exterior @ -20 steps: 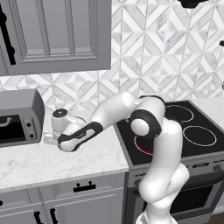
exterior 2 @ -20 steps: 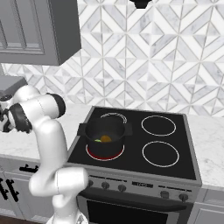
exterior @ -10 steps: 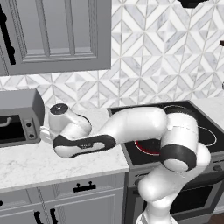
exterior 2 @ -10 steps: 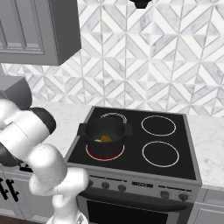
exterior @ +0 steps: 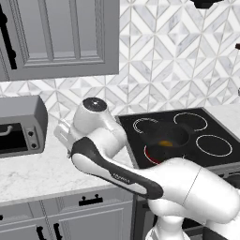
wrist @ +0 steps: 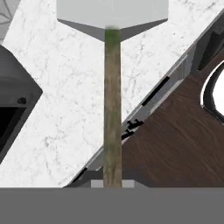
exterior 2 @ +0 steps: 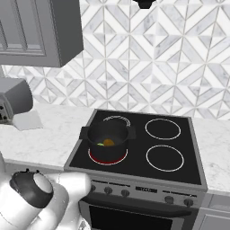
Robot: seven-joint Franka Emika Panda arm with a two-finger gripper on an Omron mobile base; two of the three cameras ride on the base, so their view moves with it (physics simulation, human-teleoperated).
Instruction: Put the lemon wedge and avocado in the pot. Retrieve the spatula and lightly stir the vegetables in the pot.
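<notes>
In the hand view the spatula (wrist: 112, 87) runs straight up from the bottom edge, where the claw (wrist: 112, 183) is clenched on the lower end of its handle. The flat light-grey blade sits at the top of that view, over the white marble desk (wrist: 65, 87), and dark wooden floor (wrist: 175, 144) shows at the lower right. In the left base view the blade pokes out beside the white arm (exterior: 117, 173), above the desk and just right of the grey toaster oven (exterior: 21, 124).

The black pot (exterior 2: 108, 138) stands on the front-left burner of the stove (exterior 2: 188, 175) — well apart from the claw. Inside it lie the brown avocado (exterior 2: 108, 142) and, touching its left side, the green lemon wedge (exterior 2: 100, 144).

Compared with half a second ago, the arm has swung lower and closer to the cameras; the pot and its contents have not moved.
</notes>
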